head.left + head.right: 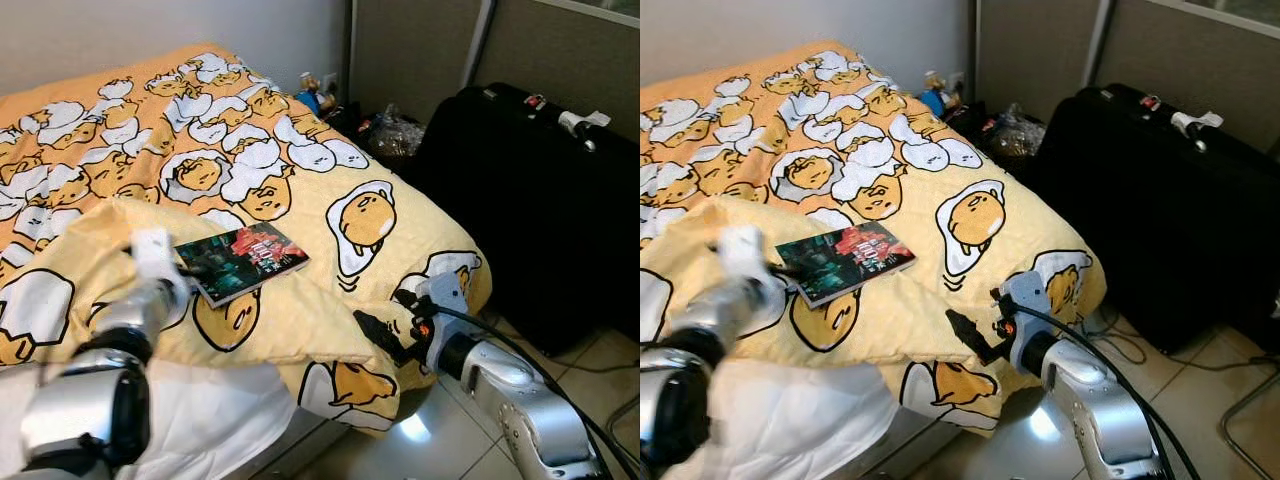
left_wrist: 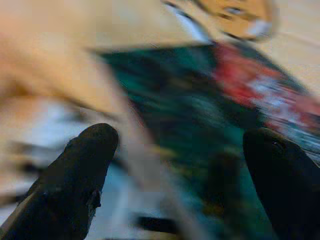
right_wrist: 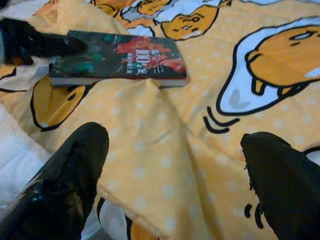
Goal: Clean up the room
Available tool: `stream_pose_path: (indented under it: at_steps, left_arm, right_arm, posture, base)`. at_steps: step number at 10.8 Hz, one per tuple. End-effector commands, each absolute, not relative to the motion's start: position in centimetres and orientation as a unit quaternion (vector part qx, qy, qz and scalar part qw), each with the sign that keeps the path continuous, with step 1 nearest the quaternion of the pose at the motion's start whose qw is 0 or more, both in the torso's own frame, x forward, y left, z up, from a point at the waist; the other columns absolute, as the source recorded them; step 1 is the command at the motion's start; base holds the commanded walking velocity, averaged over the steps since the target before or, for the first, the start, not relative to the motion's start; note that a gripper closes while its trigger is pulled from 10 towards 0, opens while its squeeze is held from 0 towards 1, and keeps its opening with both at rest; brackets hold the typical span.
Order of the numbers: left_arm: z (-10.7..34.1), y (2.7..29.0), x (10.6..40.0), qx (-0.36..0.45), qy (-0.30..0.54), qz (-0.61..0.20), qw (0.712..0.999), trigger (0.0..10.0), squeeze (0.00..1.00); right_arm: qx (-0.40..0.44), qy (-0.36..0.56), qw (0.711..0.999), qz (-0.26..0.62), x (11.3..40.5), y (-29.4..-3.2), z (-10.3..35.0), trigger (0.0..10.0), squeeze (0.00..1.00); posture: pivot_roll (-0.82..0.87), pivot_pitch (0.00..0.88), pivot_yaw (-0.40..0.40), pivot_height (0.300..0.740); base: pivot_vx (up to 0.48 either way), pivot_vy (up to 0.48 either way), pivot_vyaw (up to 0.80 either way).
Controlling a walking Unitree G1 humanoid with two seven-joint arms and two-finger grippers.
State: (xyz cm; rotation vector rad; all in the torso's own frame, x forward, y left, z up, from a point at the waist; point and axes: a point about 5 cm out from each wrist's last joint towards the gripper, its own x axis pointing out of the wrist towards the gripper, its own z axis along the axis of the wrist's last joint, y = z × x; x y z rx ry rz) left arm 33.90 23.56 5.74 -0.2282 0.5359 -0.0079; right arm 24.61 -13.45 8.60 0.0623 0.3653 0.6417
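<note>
A paperback book (image 1: pixel 242 262) with a dark green and red cover lies flat on the yellow egg-print duvet (image 1: pixel 300 190). My left gripper (image 1: pixel 195 268) is at the book's near left end, open, and the left wrist view shows the blurred book (image 2: pixel 210 115) between and just beyond its fingertips (image 2: pixel 95 145). My right gripper (image 1: pixel 385 335) hovers open over the folded duvet edge at the bed's corner, a short way right of the book (image 3: pixel 117 59). Nothing lies between its fingers (image 3: pixel 85 150).
A large black suitcase (image 1: pixel 540 190) stands right of the bed. Small toys (image 1: pixel 315 95) and a plastic bag (image 1: pixel 395 130) sit in the corner by the wall. White sheet (image 1: pixel 210 420) hangs below the duvet. Shiny tiled floor (image 1: pixel 440 440) with cables lies at the right.
</note>
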Motion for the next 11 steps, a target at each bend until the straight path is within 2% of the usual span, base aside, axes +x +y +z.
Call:
stream_pose_path:
  at_steps: [1,2,3,5,7,8,10,11]
  left_arm:
    - [5.8,23.5,33.8,-0.139,0.258,-0.035,0.956,10.0,1.0]
    - [5.9,23.3,33.8,-0.146,0.254,-0.06,0.954,10.0,1.0]
    - [6.4,23.1,33.5,-0.159,0.241,-0.15,0.946,10.0,1.0]
    - [6.4,24.0,32.4,-0.156,0.238,-0.223,0.932,10.0,1.0]
    - [6.0,24.5,30.6,-0.177,0.25,-0.308,0.901,10.0,0.99]
    - [5.6,24.4,29.3,-0.158,0.268,-0.362,0.879,10.0,0.99]
    - [6.6,25.0,29.0,-0.137,0.261,-0.391,0.872,10.0,1.0]
    - [8.0,25.4,29.8,-0.125,0.236,-0.391,0.881,10.0,1.0]
  right_arm:
    - [0.035,0.174,0.932,0.316,24.5,-13.3,8.9,10.0,0.0]
    - [0.036,0.173,0.932,0.317,24.5,-13.3,9.0,10.0,0.0]
    - [0.037,0.17,0.932,0.318,24.6,-13.2,9.1,10.0,0.0]
    - [0.037,0.168,0.933,0.317,24.6,-13.1,9.1,10.0,0.0]
    - [0.037,0.167,0.931,0.322,24.8,-12.9,9.1,10.0,0.0]
    - [0.036,0.167,0.93,0.326,24.8,-12.8,9.0,10.0,0.0]
    - [0.032,0.169,0.927,0.333,25.0,-12.8,9.0,10.0,0.0]
    - [0.031,0.169,0.927,0.333,25.0,-13.0,9.0,10.0,0.0]
  posture:
    - [-0.14,0.0,0.082,0.74]
    - [-0.14,0.0,0.085,0.74]
    - [-0.13,0.0,0.09,0.74]
    - [-0.13,0.0,0.094,0.74]
    - [-0.11,0.0,0.09,0.74]
    - [-0.1,0.0,0.082,0.74]
    - [-0.1,0.0,0.078,0.74]
    - [-0.1,0.0,0.078,0.74]
  base:
    - [0.0,0.0,0.0]
    - [0.0,0.0,0.0]
    - [0.0,0.0,0.0]
    - [0.0,0.0,0.0]
    - [0.0,0.0,0.0]
    - [0.0,0.0,0.0]
    - [0.0,0.0,0.0]
    - [0.0,0.0,0.0]
